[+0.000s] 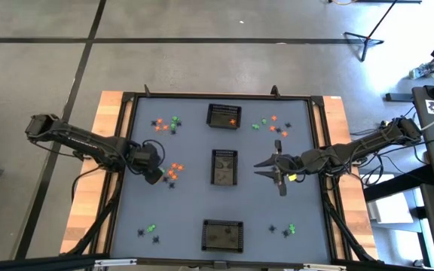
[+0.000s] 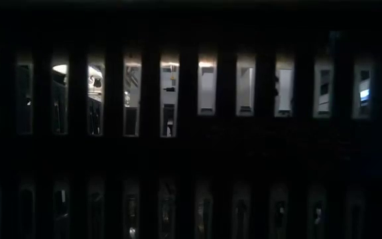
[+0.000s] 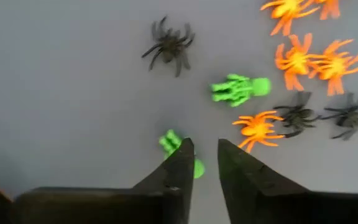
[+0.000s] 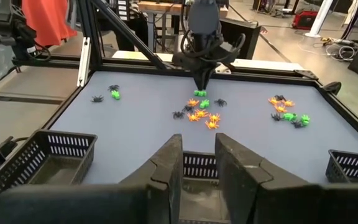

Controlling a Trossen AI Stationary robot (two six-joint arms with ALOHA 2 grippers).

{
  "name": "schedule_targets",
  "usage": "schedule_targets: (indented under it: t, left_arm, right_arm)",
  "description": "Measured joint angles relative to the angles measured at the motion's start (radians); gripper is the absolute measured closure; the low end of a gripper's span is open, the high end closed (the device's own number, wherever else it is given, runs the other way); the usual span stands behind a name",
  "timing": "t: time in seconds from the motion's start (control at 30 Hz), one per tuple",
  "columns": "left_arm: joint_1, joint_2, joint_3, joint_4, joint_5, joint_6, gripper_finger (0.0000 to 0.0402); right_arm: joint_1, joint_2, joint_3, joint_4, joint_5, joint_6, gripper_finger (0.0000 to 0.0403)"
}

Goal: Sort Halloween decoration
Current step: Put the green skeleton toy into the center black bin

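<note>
Halloween decoration lies in small clusters on the grey table: orange and black spiders and green skeletons at mid left, back left, back right, front left and front right. My left gripper hangs low at the edge of the mid-left cluster. In the left wrist view its fingers stand slightly open, and a green trinket lies half hidden behind one finger. Orange spiders and black ones lie just beyond. My right gripper hovers beside the middle basket, narrowly open with nothing in it.
Three black mesh baskets stand in a row down the table's middle: back with an orange piece inside, centre, front. A raised black frame borders the table. The low view is dark, blocked by a basket's mesh.
</note>
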Motion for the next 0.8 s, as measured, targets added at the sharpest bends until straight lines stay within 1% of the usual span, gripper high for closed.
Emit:
schedule_targets:
  t: [0.13, 0.23, 0.43, 0.63, 0.8]
  left_arm:
    - [-0.005, 0.000, -0.010, -0.002, 0.002, -0.063, 0.0297]
    - [-0.016, 0.005, -0.012, -0.002, 0.002, -0.135, 0.0289]
    - [-0.055, 0.052, -0.013, -0.006, -0.002, -0.237, 0.0288]
    - [-0.081, 0.126, -0.013, -0.006, -0.007, -0.287, 0.0288]
    - [-0.085, 0.175, -0.011, -0.003, -0.009, -0.289, 0.0309]
  right_arm:
    - [0.000, 0.000, 0.000, 0.016, 0.000, -0.001, 0.0311]
    - [0.000, 0.000, 0.000, 0.013, 0.000, -0.001, 0.0311]
    - [0.000, 0.000, 0.000, 0.012, 0.000, -0.001, 0.0311]
    - [0.000, 0.000, 0.000, 0.012, 0.000, -0.001, 0.0311]
    - [0.000, 0.000, 0.000, 0.012, 0.000, -0.001, 0.0311]
